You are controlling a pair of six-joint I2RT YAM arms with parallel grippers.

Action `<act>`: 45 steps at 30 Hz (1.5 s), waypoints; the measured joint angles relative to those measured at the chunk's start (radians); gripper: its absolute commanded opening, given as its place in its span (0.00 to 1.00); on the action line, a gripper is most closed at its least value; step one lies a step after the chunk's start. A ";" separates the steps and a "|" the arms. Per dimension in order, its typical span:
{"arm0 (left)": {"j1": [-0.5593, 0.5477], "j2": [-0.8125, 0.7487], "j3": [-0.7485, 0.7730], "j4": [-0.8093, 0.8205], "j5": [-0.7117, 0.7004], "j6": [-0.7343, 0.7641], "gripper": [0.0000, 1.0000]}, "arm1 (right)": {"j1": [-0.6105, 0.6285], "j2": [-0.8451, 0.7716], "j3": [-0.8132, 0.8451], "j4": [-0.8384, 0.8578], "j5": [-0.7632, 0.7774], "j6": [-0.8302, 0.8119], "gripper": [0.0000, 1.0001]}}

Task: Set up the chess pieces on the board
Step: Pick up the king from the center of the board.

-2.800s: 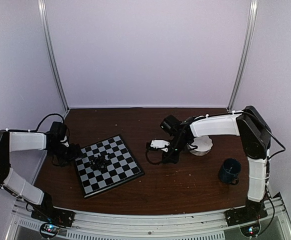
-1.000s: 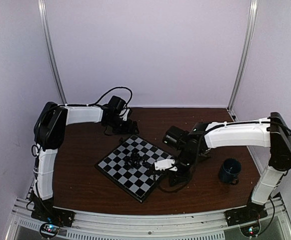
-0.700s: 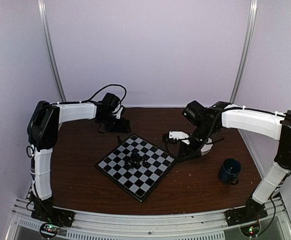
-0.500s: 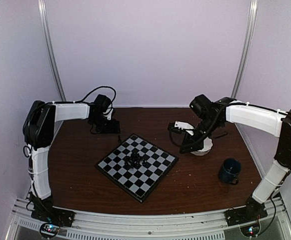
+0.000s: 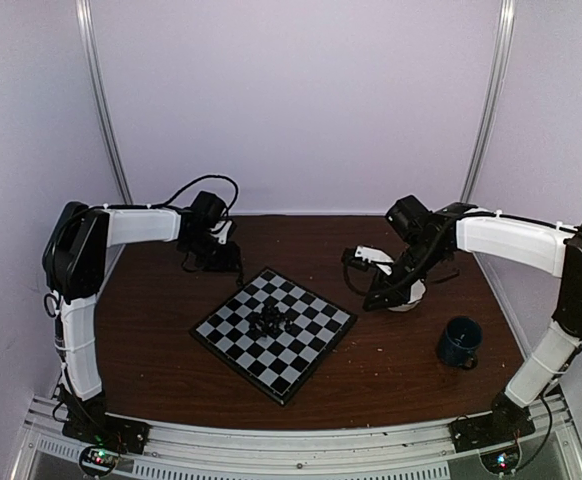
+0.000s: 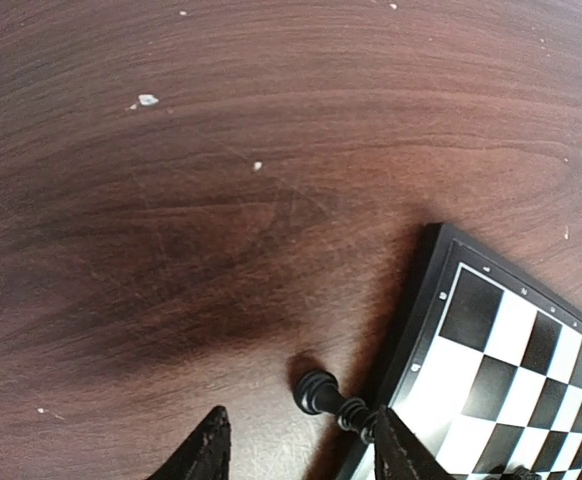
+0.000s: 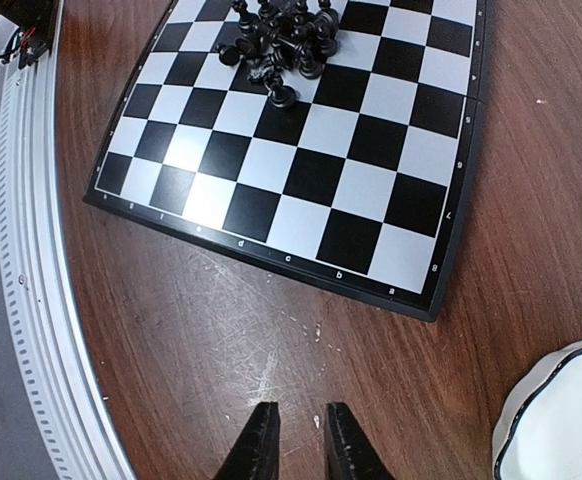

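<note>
The board (image 5: 301,350) lies turned like a diamond at mid-table, with several black chess pieces (image 5: 271,320) bunched near its centre. In the right wrist view the same cluster of chess pieces (image 7: 281,40) sits at the top of the board (image 7: 351,190). One chess piece (image 6: 333,400) lies on its side on the wood beside the board (image 6: 511,340) rim. My left gripper (image 6: 301,455) straddles it, open, with the piece's head against the right finger. My right gripper (image 7: 296,450) hovers over bare wood off the board's right corner, its jaws a narrow gap apart and empty.
A white scalloped bowl (image 5: 411,292) stands right behind my right gripper (image 5: 373,298); its rim (image 7: 561,420) shows at the lower right of the right wrist view. A dark blue mug (image 5: 459,342) stands at front right. The metal rail (image 7: 31,300) runs along the table's near edge.
The right arm swung back from the board's front-right corner toward the bowl. The left gripper shifted along the board's back-left edge and its jaws narrowed around the lying piece.
</note>
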 measured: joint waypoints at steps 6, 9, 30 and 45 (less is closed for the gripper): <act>-0.005 0.000 0.002 -0.005 -0.005 0.000 0.57 | -0.003 -0.023 -0.030 0.023 0.000 0.008 0.18; -0.008 0.000 0.002 -0.006 -0.010 0.003 0.58 | -0.004 -0.028 -0.042 0.027 0.000 0.009 0.18; -0.025 0.046 0.092 0.003 -0.010 0.012 0.37 | -0.020 -0.029 -0.093 0.080 -0.001 0.023 0.18; -0.051 0.075 0.112 -0.023 -0.027 0.007 0.31 | -0.026 -0.029 -0.115 0.093 0.000 0.023 0.18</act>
